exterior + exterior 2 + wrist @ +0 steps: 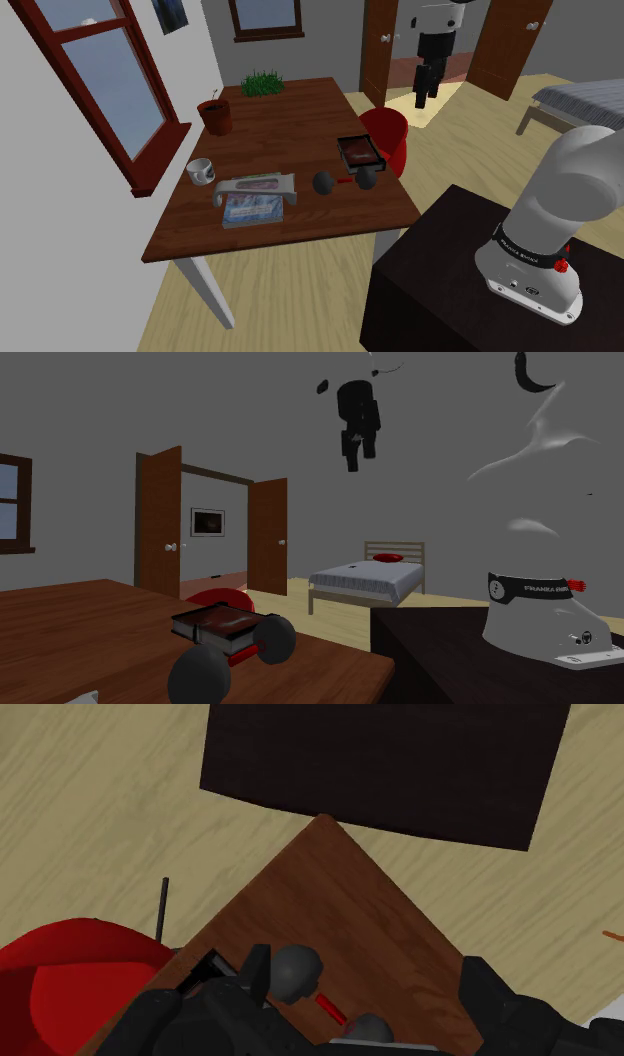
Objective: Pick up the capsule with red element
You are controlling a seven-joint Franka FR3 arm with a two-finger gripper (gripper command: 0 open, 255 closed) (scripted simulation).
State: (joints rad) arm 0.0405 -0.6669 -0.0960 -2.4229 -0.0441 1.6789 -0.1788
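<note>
Grey-ended capsule (243, 653) lies just beside a book (215, 624), red chair (215, 595) beyond.

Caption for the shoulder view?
Gripper hangs high over the table, well clear of the dark two-ball capsule with red bar.

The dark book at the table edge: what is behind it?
A red chair stands right behind the book, past the table edge. In the shoulder view, book and table cover its lower part.

In the second exterior view's lower left, the bottom edge cuts the capsule (240, 654) at its nearer dark ball.
</note>
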